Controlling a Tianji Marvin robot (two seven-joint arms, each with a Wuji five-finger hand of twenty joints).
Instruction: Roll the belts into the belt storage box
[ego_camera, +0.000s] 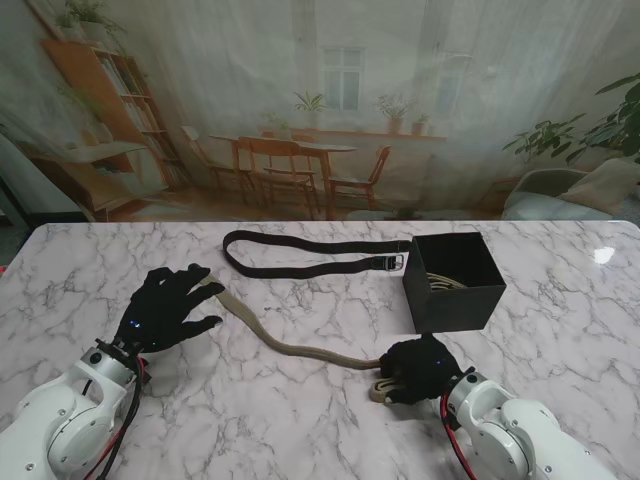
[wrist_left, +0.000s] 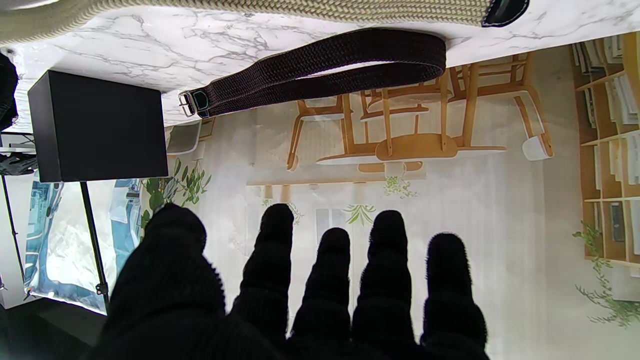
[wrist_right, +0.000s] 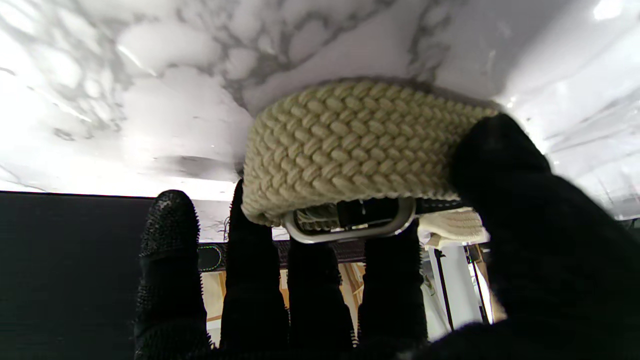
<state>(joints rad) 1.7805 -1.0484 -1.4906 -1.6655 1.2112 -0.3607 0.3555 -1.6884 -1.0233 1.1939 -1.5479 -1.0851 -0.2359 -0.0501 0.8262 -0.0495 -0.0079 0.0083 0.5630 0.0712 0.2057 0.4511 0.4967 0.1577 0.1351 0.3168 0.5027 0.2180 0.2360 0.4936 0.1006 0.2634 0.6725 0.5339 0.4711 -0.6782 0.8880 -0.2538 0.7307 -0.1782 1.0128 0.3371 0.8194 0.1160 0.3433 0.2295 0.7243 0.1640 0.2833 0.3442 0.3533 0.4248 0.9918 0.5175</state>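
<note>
Beige belt runs between the hands, mostly unrolled; right hand clasps its buckle end, beside the storage box; left hand, fingers spread, holds nothing; black belt untouched beyond; wrist view: right fingers pinch the first fold.

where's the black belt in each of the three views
Stand view: black belt lies folded on the table, farther from me than the beige belt, left of the black box.
Left wrist view: black belt, buckle end toward the box.
Right wrist view: only a dark sliver, uncertain.
Shared landmark: the box.
</note>
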